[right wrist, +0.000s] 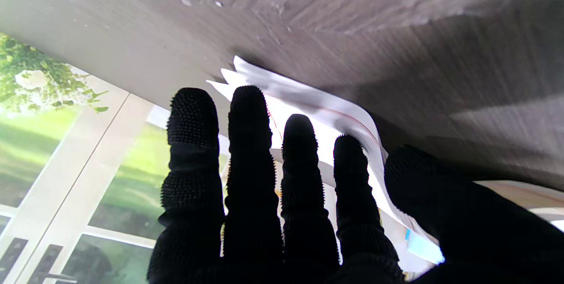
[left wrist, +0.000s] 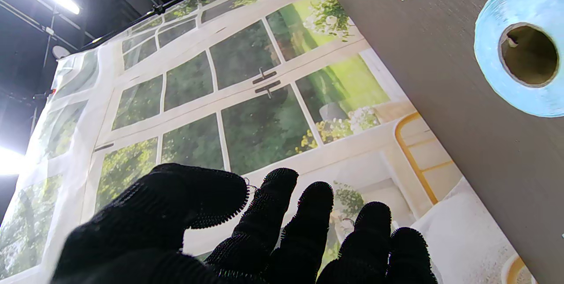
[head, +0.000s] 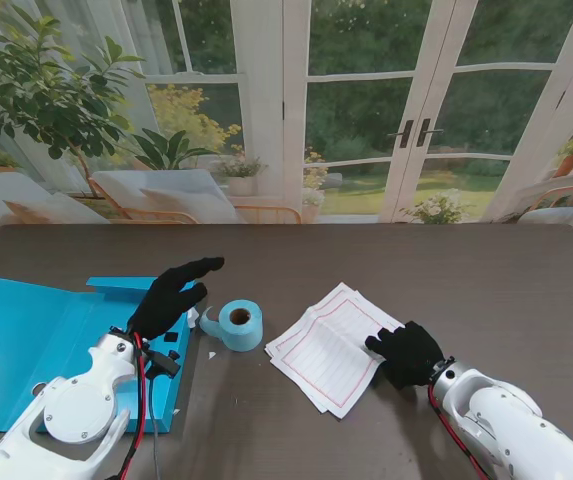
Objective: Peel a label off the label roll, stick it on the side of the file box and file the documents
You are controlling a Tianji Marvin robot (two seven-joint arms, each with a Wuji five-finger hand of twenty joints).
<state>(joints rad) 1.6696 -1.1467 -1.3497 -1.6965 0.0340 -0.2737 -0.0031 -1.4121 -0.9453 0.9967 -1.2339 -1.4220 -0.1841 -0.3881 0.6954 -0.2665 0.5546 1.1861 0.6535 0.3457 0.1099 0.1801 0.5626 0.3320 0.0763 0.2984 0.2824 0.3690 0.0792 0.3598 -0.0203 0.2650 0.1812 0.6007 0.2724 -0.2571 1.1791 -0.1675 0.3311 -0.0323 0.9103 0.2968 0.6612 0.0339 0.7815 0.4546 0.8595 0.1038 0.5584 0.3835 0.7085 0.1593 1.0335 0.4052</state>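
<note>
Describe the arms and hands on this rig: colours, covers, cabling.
Both arms have glossy white rounded shells. The left arm shows a round joint cap, with red and black cables running along its wrist. The right arm carries a red cable too. The left hand and right hand wear black knit gloves; their fingers have nubby textured pads.

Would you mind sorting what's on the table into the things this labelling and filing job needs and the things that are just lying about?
Needed for the job:
- label roll
- file box
- documents

Just lying about:
- small white scraps beside the roll, possibly label backing; too small to tell
</note>
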